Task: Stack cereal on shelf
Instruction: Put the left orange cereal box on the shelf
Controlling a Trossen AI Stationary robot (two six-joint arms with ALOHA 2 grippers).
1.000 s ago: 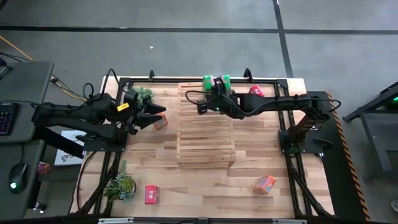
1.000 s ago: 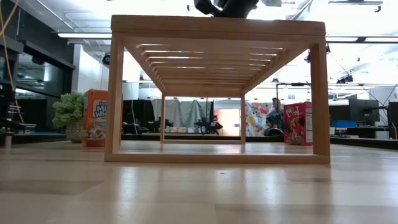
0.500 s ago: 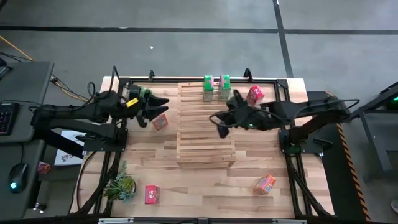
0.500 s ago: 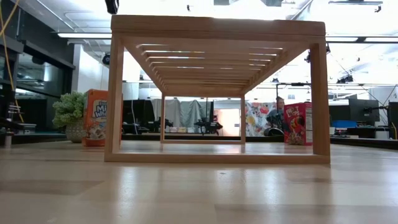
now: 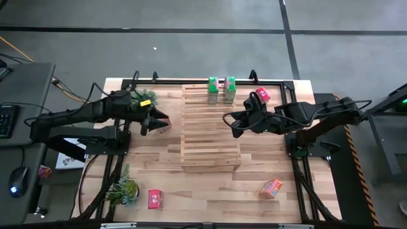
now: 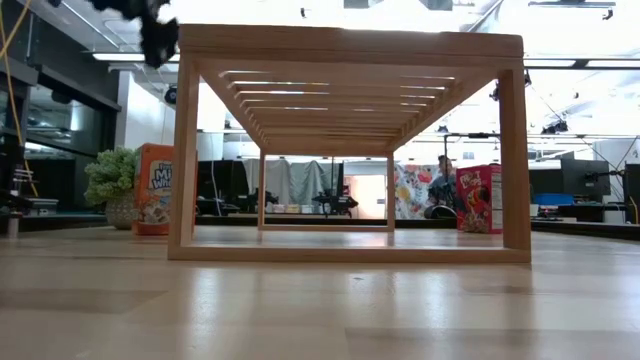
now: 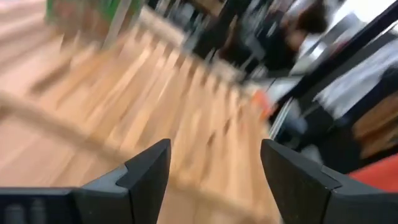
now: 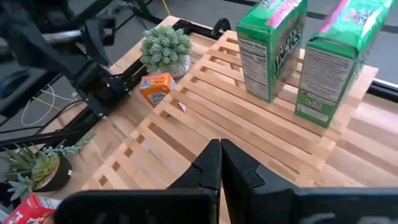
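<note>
The shelf (image 5: 210, 137) is a pale slatted rack in the table's middle. Two green cereal boxes (image 5: 212, 90) (image 5: 229, 89) stand upright on its far end, also shown in the right wrist view (image 8: 270, 46) (image 8: 336, 62). An orange box (image 5: 165, 125) stands on the table left of the shelf, and my open left gripper (image 5: 157, 120) hangs well above it. My right gripper (image 5: 231, 121) is shut and hovers over the shelf's right edge. A red box (image 5: 262, 95) stands far right. Another orange box (image 5: 271, 188) and another red box (image 5: 154, 199) lie near the near edge.
One potted plant (image 8: 166, 46) sits by the orange box under the left arm, and another plant (image 5: 124, 189) is at the near left. The black frame rails (image 5: 191, 81) run round the table. Bare tabletop lies between the shelf and the near boxes.
My right gripper has drawn back from the green boxes toward the table's right and near side, leaving both standing on the shelf. My left arm has reached farther out, and its gripper has come down beside the shelf's left side, over the orange box.
</note>
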